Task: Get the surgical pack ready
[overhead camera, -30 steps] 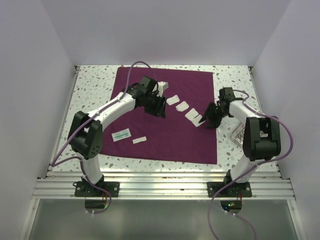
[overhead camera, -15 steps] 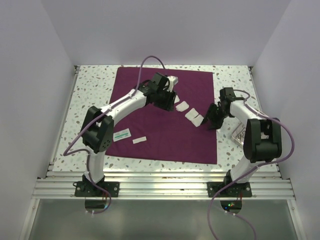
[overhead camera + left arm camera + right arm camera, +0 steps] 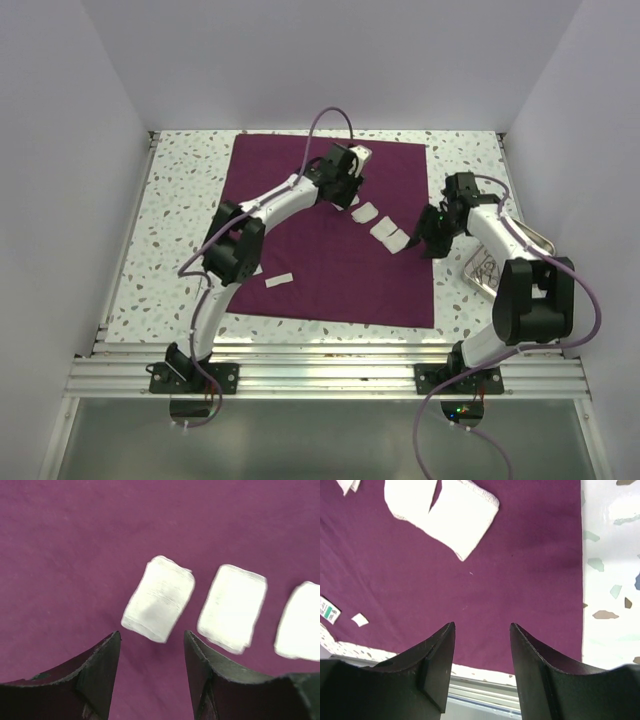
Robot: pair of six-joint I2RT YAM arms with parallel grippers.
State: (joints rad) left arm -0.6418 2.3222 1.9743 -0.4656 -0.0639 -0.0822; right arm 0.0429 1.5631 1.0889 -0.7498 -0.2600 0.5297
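So far the one purple cloth (image 3: 330, 270) lies spread flat on the desk (image 3: 180, 200), nothing folded or wrapped, so most of the job looks left. Over it hover the left gripper (image 3: 152, 640) and right gripper (image 3: 482, 630), both with jaws apart and empty. One steel tray (image 3: 480, 272) sits beside the cloth, on which lie at least three white pads (image 3: 159, 599) and one small strip (image 3: 279, 280).

white walls (image 3: 330, 60), speckled table (image 3: 180, 190), alu rail (image 3: 330, 375)

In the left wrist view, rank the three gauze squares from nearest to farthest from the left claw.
1. Left gauze, just ahead of the left claw.
2. Middle gauze, to its right.
3. Right gauze, at the frame edge.
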